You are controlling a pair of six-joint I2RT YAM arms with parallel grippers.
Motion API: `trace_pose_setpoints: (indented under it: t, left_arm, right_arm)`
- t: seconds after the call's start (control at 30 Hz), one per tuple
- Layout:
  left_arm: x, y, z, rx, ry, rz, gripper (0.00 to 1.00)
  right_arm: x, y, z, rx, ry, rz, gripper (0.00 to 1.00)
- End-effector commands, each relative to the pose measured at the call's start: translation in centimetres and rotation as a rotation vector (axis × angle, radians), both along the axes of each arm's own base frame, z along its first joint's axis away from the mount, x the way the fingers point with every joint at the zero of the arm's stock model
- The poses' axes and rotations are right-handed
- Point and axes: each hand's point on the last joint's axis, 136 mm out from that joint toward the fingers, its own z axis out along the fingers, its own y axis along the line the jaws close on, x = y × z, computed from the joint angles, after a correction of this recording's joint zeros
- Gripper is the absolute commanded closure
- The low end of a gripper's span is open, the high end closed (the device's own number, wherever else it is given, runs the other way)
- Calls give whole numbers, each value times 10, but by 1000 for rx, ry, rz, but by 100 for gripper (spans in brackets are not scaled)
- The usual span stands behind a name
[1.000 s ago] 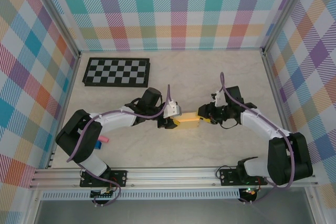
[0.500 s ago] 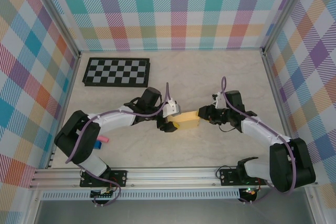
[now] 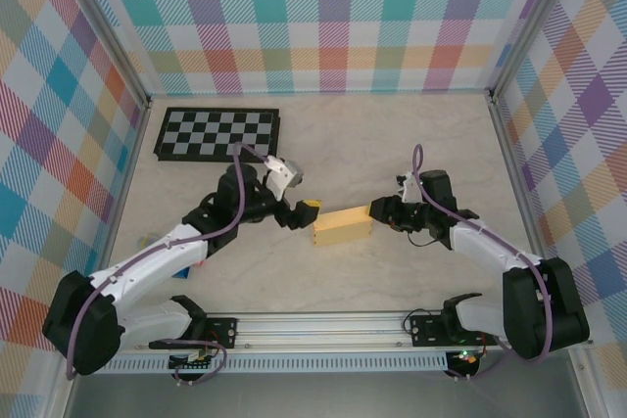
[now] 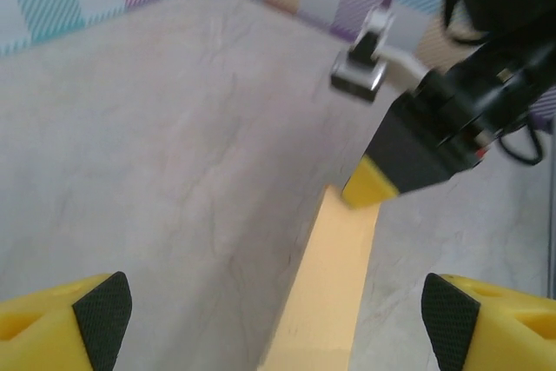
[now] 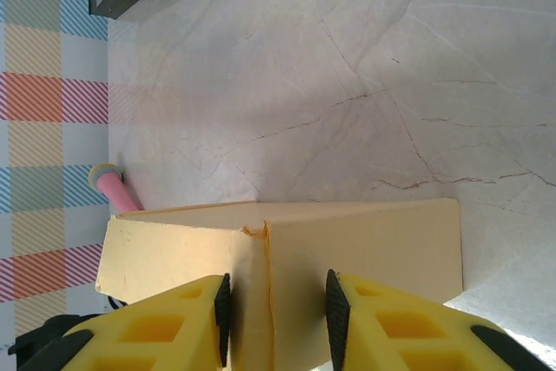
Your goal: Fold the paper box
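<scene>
With the paper box (image 3: 342, 226) lying mid-scene on the desk (image 3: 421, 144), its right end pinched in the narrow right tool (image 3: 376, 213) and the left tool (image 3: 303, 214) spread wide just left of it, the right grip should hold firm while the left closes squarely on the free end.

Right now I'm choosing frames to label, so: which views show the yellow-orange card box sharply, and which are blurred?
Left wrist view: the yellow-orange card box is smeared and soft. Right wrist view: crisp, box edges and pale marble tabletop veins clear. Top view: sharp, evenly lit, no glare.
</scene>
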Motion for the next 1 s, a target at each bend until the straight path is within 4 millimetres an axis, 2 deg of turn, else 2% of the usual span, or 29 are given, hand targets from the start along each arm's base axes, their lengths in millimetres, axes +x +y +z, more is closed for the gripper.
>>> trace_pose_setpoints:
  t: [0.0, 0.2, 0.33, 0.43, 0.57, 0.73, 0.83, 0.97]
  left_arm:
    - [16, 23, -52, 61, 138, 237, 11]
    - [17, 8, -86, 80, 215, 232, 7]
    - [15, 27, -123, 211, 234, 279, 8]
    - [10, 34, -136, 234, 223, 279, 9]
    - [8, 45, -143, 237, 182, 312, 10]
    - [10, 47, -147, 256, 195, 326, 11]
    - [13, 52, -148, 261, 187, 359, 11]
    - [15, 56, -150, 265, 189, 387, 11]
  right_arm:
    - [-13, -12, -35, -83, 95, -37, 65]
    - [-13, -11, -39, -80, 113, -35, 63]
    - [-13, -14, -33, -98, 103, -27, 58]
    - [-13, -15, -26, -91, 106, -16, 57]
    - [-18, -17, -21, -46, 116, -4, 59]
    - [-32, -15, -21, -18, 126, 34, 61]
    - [-38, -18, -25, -38, 125, 37, 66]
    - [-45, -24, -40, -87, 146, 35, 71]
